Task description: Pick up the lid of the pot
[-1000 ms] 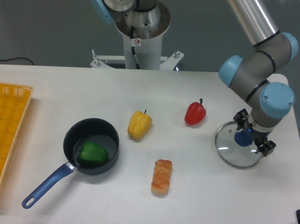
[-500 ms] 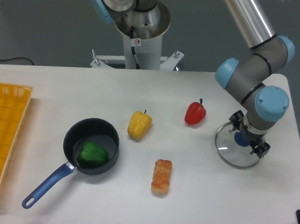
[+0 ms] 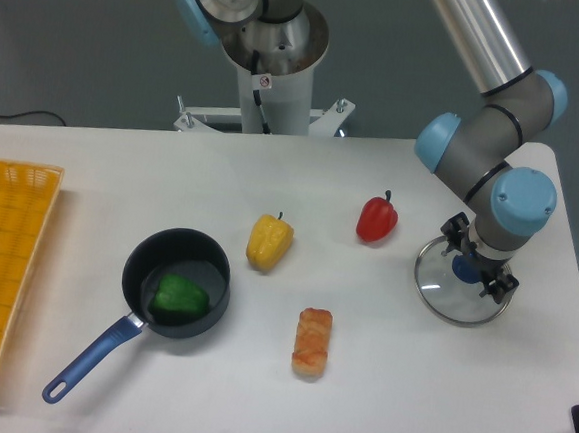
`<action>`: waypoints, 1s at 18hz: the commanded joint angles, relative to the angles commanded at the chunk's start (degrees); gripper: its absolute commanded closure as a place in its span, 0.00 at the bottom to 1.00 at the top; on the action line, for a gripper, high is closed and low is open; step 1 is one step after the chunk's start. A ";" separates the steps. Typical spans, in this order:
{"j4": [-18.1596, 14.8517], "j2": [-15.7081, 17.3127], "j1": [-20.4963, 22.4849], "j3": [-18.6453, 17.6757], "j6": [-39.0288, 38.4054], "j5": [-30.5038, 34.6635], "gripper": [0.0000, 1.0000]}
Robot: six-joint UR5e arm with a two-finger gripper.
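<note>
My gripper [image 3: 478, 255] is low over the right part of the table, its two fingers spread apart. Below it lies the pot lid [image 3: 445, 294], a round clear glass disc with a thin rim and a dark blue knob [image 3: 467, 272] in the middle. The fingers stand on opposite sides of the knob, one toward the upper left and one toward the lower right. Whether either finger touches the knob, I cannot tell. The gripper covers the lid's upper right part.
A red pepper [image 3: 378, 219] lies left of the lid, with a yellow pepper [image 3: 269, 242] farther left. An orange-brown sausage-like item [image 3: 312, 343] is near the front. A black pan [image 3: 136, 277] holds a green pepper [image 3: 179, 300]. At the far left stands an orange crate [image 3: 3, 284].
The gripper has shifted a little to the left and come lower over the lid's knob. The lid and the other objects have stayed put.
</note>
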 joint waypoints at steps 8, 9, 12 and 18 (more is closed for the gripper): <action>0.00 0.09 0.18 -0.53 -0.09 0.00 0.38; 0.00 0.09 0.18 -0.53 -0.09 0.00 0.43; -0.09 0.09 0.18 -0.53 -0.09 0.00 0.52; -0.09 0.09 0.18 -0.53 -0.17 0.00 0.60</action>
